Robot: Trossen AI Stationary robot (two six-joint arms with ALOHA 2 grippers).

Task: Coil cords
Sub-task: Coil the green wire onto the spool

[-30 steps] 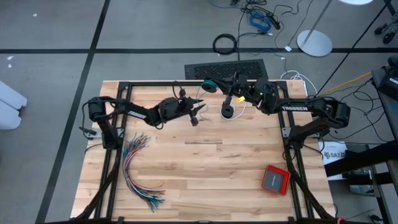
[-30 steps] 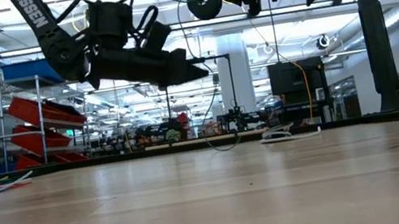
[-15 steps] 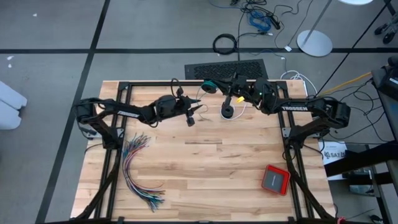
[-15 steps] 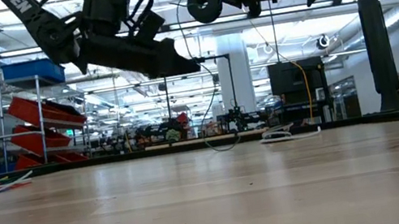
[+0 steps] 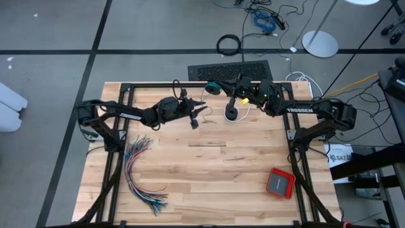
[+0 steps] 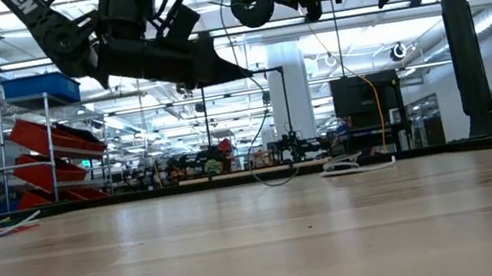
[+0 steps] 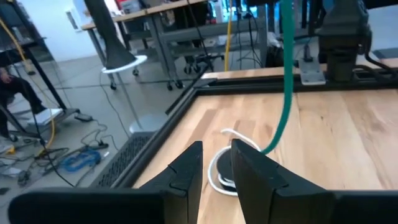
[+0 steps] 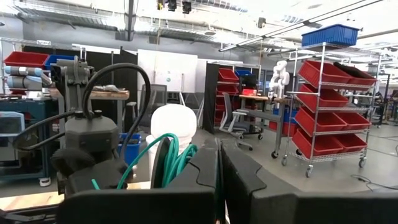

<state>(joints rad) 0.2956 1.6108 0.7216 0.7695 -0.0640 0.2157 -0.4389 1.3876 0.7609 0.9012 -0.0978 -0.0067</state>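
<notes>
While the right gripper (image 5: 218, 87) hangs high over the far edge of the table (image 5: 209, 171) with its fingers pressed together and loops of the teal-green cord (image 8: 176, 158) bunched against them, the left gripper (image 5: 197, 116) is raised just short of that arm, well above the wood. The left wrist view shows its fingers with a narrow gap between them and nothing in it. From there the teal-green cord (image 7: 285, 81) hangs almost straight down ahead of the fingertips, its long axis near vertical, and curves at the bottom toward a small pile of white and black cord (image 7: 227, 171) lying on the table near the far rail. The free hanging length therefore lies forward of the left gripper and toward the right arm, and the left gripper is the nearer free one to catch it. The many-coloured wire bundle (image 5: 140, 171) sits well apart, near the left edge.
</notes>
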